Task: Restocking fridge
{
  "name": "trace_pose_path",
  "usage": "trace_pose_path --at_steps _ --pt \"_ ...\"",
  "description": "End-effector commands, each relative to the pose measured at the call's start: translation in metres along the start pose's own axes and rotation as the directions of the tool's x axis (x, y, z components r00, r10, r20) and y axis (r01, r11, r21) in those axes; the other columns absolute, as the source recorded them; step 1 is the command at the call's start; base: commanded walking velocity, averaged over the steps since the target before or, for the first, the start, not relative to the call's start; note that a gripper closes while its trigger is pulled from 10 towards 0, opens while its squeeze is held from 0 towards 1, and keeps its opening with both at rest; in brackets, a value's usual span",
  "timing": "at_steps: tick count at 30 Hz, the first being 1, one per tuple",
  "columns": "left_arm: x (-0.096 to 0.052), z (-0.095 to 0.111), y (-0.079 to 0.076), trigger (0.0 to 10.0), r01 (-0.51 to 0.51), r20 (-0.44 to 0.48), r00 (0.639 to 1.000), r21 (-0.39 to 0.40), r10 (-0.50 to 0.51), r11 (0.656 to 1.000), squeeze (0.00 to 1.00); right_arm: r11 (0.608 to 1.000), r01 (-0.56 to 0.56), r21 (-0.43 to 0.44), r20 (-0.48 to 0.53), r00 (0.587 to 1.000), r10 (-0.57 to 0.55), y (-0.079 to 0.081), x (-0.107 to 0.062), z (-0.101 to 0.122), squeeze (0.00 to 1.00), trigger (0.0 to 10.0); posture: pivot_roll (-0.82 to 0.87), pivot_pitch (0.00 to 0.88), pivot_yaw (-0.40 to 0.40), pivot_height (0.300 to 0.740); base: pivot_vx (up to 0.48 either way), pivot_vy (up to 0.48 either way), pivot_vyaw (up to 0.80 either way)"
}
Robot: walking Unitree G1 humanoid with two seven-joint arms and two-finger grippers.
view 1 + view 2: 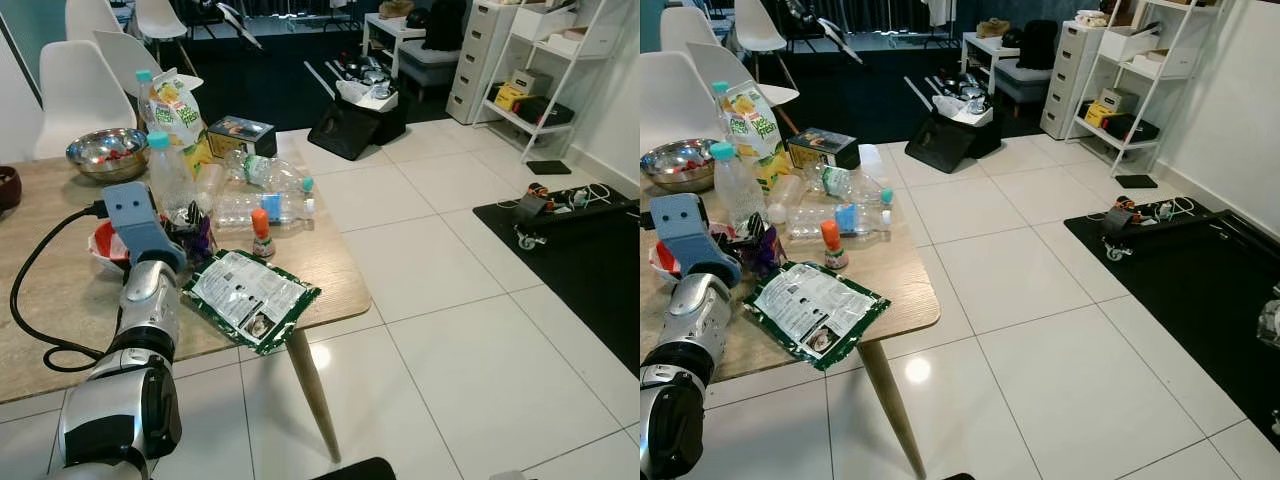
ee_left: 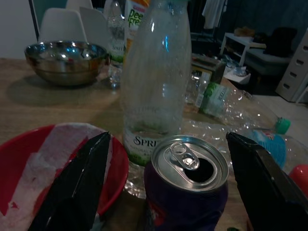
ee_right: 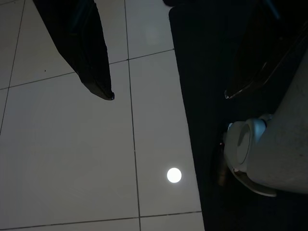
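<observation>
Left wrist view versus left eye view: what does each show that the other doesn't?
Left wrist: the purple can's opened top and the open left gripper fingers either side of it. Left eye: the left arm reaching over the table, the green packet, the small orange-capped bottle and the tiled floor. Both: the steel bowl, the red bowl and the upright clear bottle.

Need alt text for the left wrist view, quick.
The left gripper has its jaws open around a purple can with its tab already opened. Behind it stand a clear Spritzer bottle, a red bowl and a steel bowl on the wooden table.
</observation>
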State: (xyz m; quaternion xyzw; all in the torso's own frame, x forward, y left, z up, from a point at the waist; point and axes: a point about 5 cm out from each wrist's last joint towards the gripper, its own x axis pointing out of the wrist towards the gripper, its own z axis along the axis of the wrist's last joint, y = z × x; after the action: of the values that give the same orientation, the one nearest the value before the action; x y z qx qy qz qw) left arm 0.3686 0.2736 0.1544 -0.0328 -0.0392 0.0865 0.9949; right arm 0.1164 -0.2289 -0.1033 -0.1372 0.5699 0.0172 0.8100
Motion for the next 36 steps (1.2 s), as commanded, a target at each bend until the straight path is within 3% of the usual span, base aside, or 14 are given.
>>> trace_pose_path --at_steps 1,16,36 --pt "0.0 0.0 0.005 10.0 0.002 -0.033 0.999 0.013 -0.001 1.0 0.0 1.0 -0.001 -0.027 -0.004 1.0 0.001 -0.002 0.0 -0.001 0.0 10.0 0.06 0.0 -0.039 0.74 0.0 0.0 0.0" --pt "0.003 0.001 0.004 10.0 0.01 -0.074 0.997 0.104 -0.002 0.995 0.0 0.999 0.001 -0.035 -0.011 1.0 -0.002 -0.005 -0.001 -0.003 0.0 10.0 0.05 0.0 -0.05 0.74 0.0 0.0 0.0" --pt "0.007 0.009 0.006 10.0 0.013 -0.065 0.998 0.131 -0.004 0.991 0.0 0.998 -0.002 -0.06 -0.047 0.999 -0.001 -0.005 -0.003 -0.019 0.0 10.0 0.02 0.0 -0.056 0.74 0.0 0.0 0.0"
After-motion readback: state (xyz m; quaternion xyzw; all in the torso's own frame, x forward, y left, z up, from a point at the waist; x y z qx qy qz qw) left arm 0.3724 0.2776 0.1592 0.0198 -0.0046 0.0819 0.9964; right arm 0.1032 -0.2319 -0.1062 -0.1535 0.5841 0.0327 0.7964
